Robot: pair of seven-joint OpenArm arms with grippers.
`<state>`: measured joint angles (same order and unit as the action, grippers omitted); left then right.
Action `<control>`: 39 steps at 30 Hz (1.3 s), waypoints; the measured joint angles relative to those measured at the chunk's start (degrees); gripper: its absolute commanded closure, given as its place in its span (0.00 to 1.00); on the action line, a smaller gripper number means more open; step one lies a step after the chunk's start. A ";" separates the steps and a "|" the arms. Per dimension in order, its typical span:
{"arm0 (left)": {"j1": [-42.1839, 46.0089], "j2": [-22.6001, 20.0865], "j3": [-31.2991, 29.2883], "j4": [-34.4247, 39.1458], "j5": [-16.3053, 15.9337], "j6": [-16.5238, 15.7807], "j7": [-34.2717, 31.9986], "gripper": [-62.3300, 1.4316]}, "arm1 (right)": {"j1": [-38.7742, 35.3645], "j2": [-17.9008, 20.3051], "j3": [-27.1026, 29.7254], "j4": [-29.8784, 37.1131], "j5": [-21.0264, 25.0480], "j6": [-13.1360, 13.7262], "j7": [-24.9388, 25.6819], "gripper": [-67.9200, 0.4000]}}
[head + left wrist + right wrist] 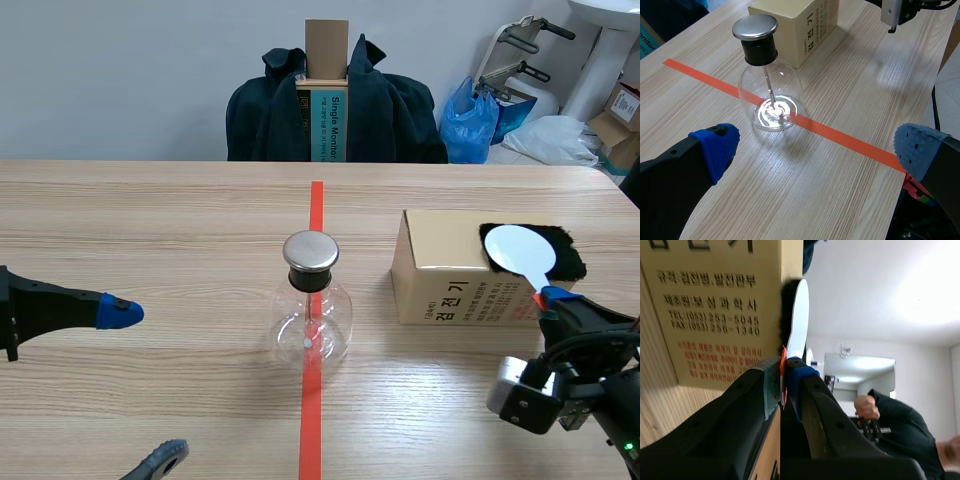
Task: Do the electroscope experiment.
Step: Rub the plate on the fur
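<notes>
At the centre of the tabletop (150, 220), on the orange-red tape line, stands the electroscope (312, 310), a clear glass flask with a black stopper and a round metal cap (310, 251). Seen from the flask in the scene view, a cardboard box (445, 290) sits at about 3 o'clock, with a black furry cloth (572, 255) on its top. The right gripper (552, 297) is pinched tight on the handle of a white paddle (520, 250), whose flat disc lies against the cloth. The left gripper (815, 150) waits at the flask's 9 o'clock, fingers spread wide and holding nothing.

The step in hand looks to be charging the paddle on the cloth. To do it well, the right arm should pinch firmly so the thin handle does not swivel. It should drag the disc's flat face across the fur rather than its edge. Then it should lift clear of the box and carry the paddle toward 9 o'clock to the cap, coming in from above so the light flask is not nudged off the line.
</notes>
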<state>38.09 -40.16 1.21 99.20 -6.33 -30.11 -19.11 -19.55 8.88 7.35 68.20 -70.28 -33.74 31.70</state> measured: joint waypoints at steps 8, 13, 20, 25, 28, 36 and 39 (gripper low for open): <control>0.00 0.00 0.00 0.00 0.00 0.00 0.00 0.00 | 0.15 0.00 -0.35 0.90 -0.02 -2.75 5.14 0.98; 0.00 0.00 0.00 0.00 0.00 0.00 0.00 0.00 | 0.17 0.02 -0.35 9.29 4.79 -3.80 4.83 0.98; 0.00 0.00 0.00 0.00 0.00 0.00 0.00 0.00 | 0.66 0.48 2.12 23.06 12.28 -4.00 4.26 0.98; 0.00 0.00 0.00 -0.11 -0.04 0.00 0.59 0.15 | 0.63 0.48 4.13 28.65 14.88 -3.98 4.26 0.98; -1.62 0.00 1.03 -1.92 -0.20 0.00 0.52 0.67 | 0.63 0.48 4.15 30.62 18.80 -3.96 4.24 0.98; -17.42 0.00 12.87 -18.40 0.13 -1.49 -1.20 0.95 | 0.63 0.48 4.15 38.47 28.85 -3.98 2.78 0.98; -25.68 0.68 20.26 -26.01 0.11 -1.46 -4.63 0.95 | 0.63 0.48 4.35 41.83 31.19 -3.98 2.51 0.98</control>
<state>12.40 -39.48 21.47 73.19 -6.22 -31.57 -23.75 -18.92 9.37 11.70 110.04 -39.09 -37.71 34.22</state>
